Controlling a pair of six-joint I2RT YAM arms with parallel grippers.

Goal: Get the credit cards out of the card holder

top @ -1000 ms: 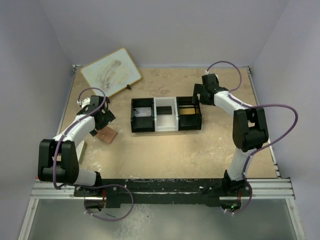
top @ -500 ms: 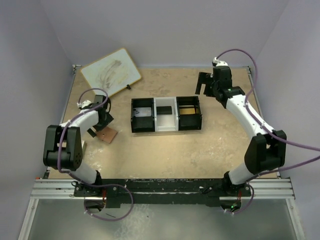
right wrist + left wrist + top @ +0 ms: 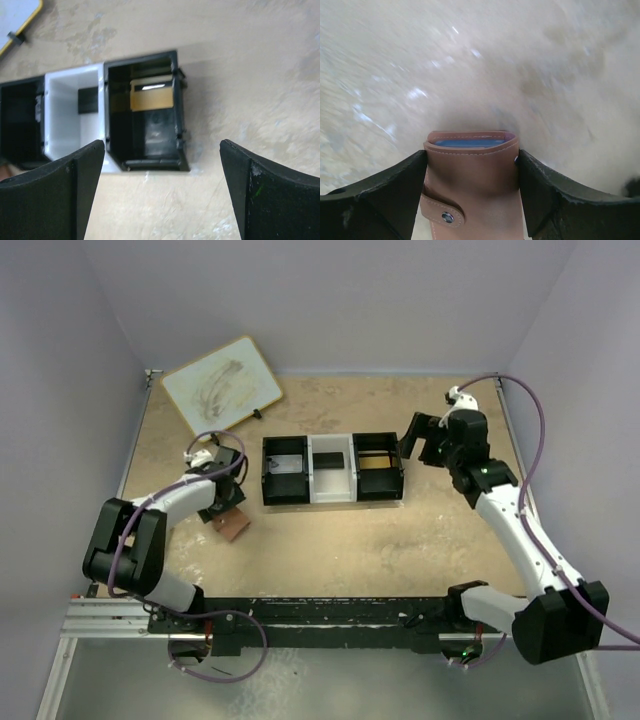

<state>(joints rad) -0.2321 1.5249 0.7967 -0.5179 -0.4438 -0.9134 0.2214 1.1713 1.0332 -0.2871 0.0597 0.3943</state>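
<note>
My left claw (image 3: 471, 159) is closing on the card holder (image 3: 472, 190), one finger at each side edge, near the left end of the tray (image 3: 310, 472). My wrist view shows blue credit cards (image 3: 470, 142) peeking from its far end; overhead it is only a brown patch. My right claw (image 3: 161, 150) hangs wide open by the tray's right compartment.

Overhead camera sits high behind the arm bases, looking down on the whole table (image 3: 330, 540) from a distance. Left wrist view is tight, right on the card holder (image 3: 470, 170). Right wrist view hangs higher, tilted down at the tray (image 3: 179, 125) — both also visible from overhead.
</note>
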